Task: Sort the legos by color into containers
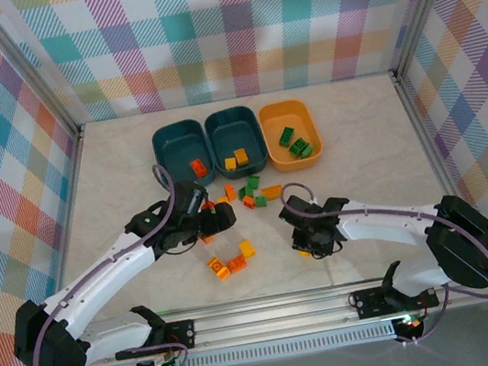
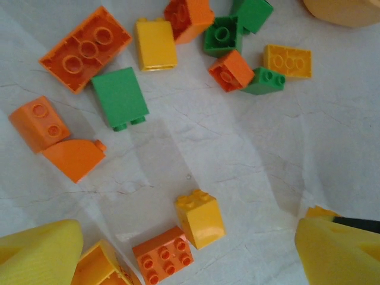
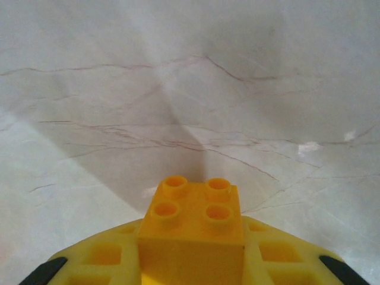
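- While the right end effector (image 1: 312, 245) sits low over the pale marbled surface (image 1: 363, 173), its two yellow fingers stand against opposite sides of a yellow four-stud plastic brick (image 3: 195, 228). The grip takes the side walls, so the studs face sideways and the brick cannot twist.
- The left end effector (image 2: 187, 252) hangs with its fingers wide apart above the loose orange, yellow and green bricks (image 2: 119, 98), which leaves room to straddle one. An orange six-stud brick (image 2: 163, 256) and a plain yellow brick (image 2: 200, 217) lie between its fingertips.
- Three shallow plastic tubs stand in a row at the far side. The left teal tub (image 1: 156, 146) holds an orange brick, the middle teal tub (image 1: 231, 113) holds two yellow bricks, and the orange-yellow tub (image 1: 286, 105) holds green bricks.
- Judgement: the step in hand is the pickup of the yellow four-stud brick. The middle teal tub is its likely destination.
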Action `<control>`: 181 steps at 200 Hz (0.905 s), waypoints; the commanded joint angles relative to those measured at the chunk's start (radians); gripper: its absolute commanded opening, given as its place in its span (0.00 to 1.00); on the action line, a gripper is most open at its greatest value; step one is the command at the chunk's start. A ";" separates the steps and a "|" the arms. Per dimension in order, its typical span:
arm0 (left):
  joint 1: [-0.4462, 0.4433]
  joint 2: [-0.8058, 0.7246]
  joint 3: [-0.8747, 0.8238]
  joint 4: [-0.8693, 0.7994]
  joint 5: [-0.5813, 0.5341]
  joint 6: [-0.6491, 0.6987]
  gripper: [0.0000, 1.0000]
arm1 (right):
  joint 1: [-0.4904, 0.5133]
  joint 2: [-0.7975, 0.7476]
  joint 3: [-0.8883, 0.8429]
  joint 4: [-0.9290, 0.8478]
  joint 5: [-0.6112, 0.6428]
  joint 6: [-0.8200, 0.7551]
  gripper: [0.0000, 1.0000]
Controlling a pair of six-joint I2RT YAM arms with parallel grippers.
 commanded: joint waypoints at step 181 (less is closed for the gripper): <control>0.405 -0.026 -0.185 -0.063 0.289 -0.055 0.91 | -0.323 1.095 1.550 -0.214 -0.170 -0.719 0.44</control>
